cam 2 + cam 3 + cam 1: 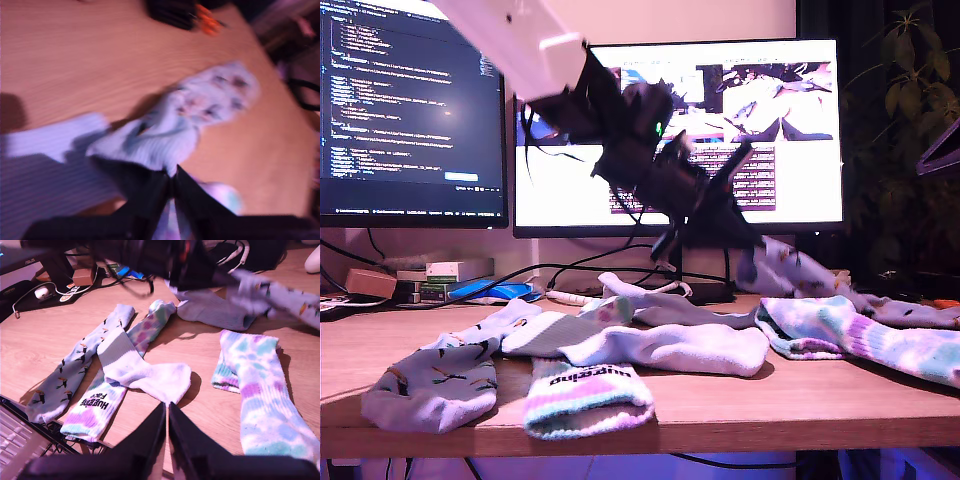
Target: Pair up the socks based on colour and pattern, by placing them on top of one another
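Jaws of my first gripper (171, 181) pinch the cuff of a pale blue motif-printed fabric sock (200, 112), dangling right of centre in the exterior view, while my second gripper (167, 412) is closed and empty.

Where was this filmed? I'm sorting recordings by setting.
Probably a home or office computer desk: two monitors stand behind a wooden desktop, one showing code, with a keyboard at its edge and socks spread out.

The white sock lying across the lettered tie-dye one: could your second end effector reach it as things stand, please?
Probably yes: the white sock lies uncovered on top, just ahead of my second end effector, though its shut jaws would need opening.
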Robot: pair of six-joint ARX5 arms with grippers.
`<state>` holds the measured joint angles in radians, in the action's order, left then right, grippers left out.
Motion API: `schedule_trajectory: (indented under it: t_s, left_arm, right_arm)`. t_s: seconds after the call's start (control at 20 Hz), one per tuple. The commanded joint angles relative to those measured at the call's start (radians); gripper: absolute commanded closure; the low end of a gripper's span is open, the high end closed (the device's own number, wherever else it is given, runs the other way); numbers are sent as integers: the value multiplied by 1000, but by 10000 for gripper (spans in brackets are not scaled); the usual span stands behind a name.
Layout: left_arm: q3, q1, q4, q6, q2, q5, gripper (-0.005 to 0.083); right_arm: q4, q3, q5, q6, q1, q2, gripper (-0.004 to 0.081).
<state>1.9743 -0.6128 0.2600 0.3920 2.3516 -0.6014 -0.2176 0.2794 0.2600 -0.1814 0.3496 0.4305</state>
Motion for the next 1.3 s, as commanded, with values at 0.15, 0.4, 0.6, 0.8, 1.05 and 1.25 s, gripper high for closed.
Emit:
schedule_trajectory:
  t_s: [0.15,0.4,0.6,0.8,1.05,1.25]
  left_arm:
    - [90,18,48,-56,-85,24,793]
    - [325,47,165,-57,-103,22,793]
    - [515,60,356,-173,-103,73,793]
    - [631,61,622,-397,-114,251,793]
    - [632,79,779,-499,-163,386,793]
    - [632,105,825,-502,-220,433,793]
  right_arm:
    - [11,18,25,5,4,5,782]
    - [10,18,29,5,4,5,782]
    - [10,18,30,5,4,5,782]
    - [10,18,30,6,4,5,781]
    - [9,18,30,5,4,5,782]
    - [-15,18,30,5,4,5,782]
